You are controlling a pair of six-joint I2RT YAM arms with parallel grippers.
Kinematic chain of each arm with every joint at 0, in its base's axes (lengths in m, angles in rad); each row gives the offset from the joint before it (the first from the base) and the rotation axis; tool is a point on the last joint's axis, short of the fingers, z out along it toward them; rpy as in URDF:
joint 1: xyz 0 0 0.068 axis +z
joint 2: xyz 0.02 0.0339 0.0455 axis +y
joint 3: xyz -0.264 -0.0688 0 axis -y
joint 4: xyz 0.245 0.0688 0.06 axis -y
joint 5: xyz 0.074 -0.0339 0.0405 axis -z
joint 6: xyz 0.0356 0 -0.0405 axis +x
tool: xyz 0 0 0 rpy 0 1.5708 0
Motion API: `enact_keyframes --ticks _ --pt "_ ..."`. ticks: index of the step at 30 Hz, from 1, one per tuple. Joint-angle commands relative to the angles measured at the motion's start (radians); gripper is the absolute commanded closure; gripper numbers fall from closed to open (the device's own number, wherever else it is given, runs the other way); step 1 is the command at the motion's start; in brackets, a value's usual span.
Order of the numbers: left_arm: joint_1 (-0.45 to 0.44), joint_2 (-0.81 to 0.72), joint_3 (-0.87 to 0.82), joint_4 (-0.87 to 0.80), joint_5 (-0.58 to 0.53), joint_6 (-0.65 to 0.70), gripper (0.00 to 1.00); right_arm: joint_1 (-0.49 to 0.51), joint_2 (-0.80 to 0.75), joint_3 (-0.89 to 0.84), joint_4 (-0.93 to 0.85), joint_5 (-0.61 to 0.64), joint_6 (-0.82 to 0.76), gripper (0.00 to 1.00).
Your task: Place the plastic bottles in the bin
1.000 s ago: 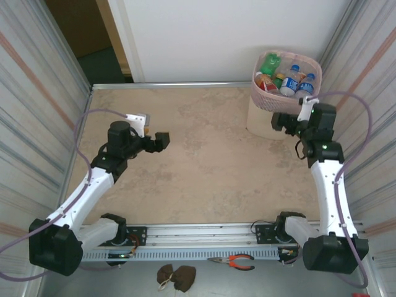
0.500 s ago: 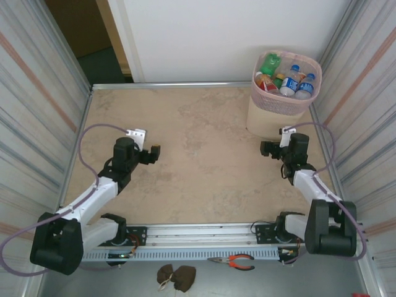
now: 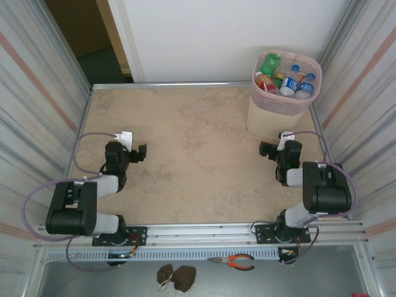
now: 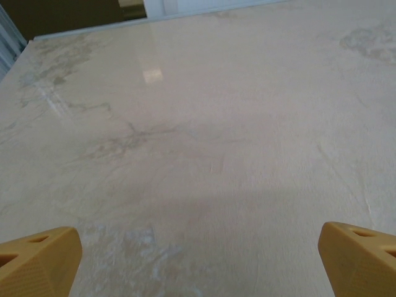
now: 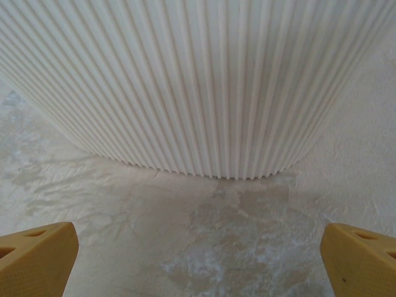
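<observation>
Two wide-spread right fingers (image 5: 37, 255) face the bin (image 5: 185, 86) base; left fingers (image 4: 37, 255) spread too.

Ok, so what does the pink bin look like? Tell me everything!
The bin is tall, pale pink plastic, with a mesh-patterned upper wall, a rounded-square rim and a paler, ribbed lower part. It stands upright in the far right corner of the table, with several plastic bottles inside.

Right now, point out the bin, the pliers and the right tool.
bin (image 3: 281, 105), top external view, mesh wall.
pliers (image 3: 239, 263), top external view, orange handles.
right tool (image 5: 198, 263), right wrist view, midway between open fingertips.
</observation>
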State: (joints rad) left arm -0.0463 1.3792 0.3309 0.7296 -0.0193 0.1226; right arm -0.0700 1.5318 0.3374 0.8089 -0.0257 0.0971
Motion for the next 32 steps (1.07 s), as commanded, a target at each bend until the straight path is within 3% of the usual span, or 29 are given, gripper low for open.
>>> enact_keyframes --ticks 1,5,8,10,32 --pt "0.012 0.062 -0.023 0.189 0.084 -0.019 0.01 0.007 0.004 0.040 0.048 0.034 0.022 0.01" --pt "0.019 0.131 0.000 0.220 0.110 -0.014 0.01 0.033 0.009 0.064 0.001 0.050 -0.007 0.01" --pt "0.033 0.130 0.074 0.067 0.162 -0.010 0.01 0.033 0.011 0.065 0.001 0.049 -0.006 0.01" --pt "0.054 0.135 0.081 0.060 0.181 -0.033 0.01 0.033 0.011 0.066 0.001 0.050 -0.007 0.01" --pt "0.052 0.132 0.078 0.062 0.177 -0.035 0.01 0.026 0.011 0.068 -0.004 0.029 -0.007 0.01"
